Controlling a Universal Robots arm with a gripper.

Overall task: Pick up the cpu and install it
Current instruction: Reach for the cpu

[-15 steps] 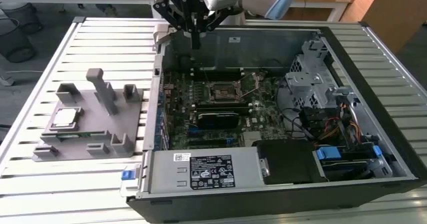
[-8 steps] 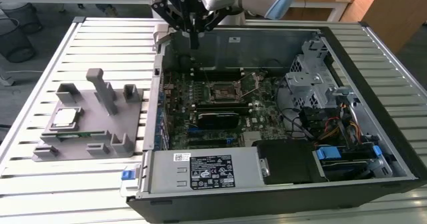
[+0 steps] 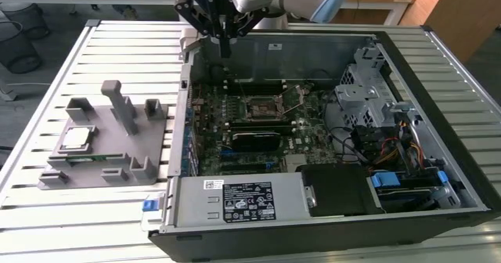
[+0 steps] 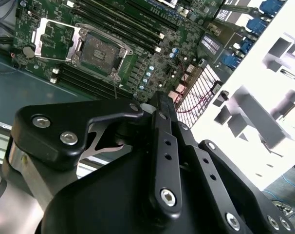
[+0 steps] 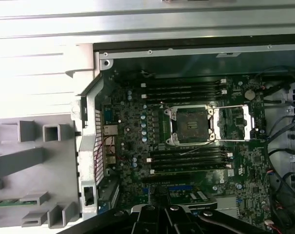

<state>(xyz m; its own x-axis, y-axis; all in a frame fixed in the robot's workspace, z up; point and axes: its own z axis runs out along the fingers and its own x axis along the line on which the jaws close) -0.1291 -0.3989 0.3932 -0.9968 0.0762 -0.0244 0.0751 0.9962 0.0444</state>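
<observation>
i have the tool (image 3: 224, 54) clenched on nothing, hanging above one edge of the open computer case (image 3: 329, 240). the cpu (image 3: 77, 138) lies on the grey holder (image 3: 82, 179) just beside the case, well apart from the tool.

Motherboard (image 5: 133, 126) inside open case (image 5: 186, 54): CPU socket (image 5: 191, 126) uncovered, load plate (image 5: 233, 124) swung open just beside it, memory slots (image 5: 186, 88) on two sides.
</observation>
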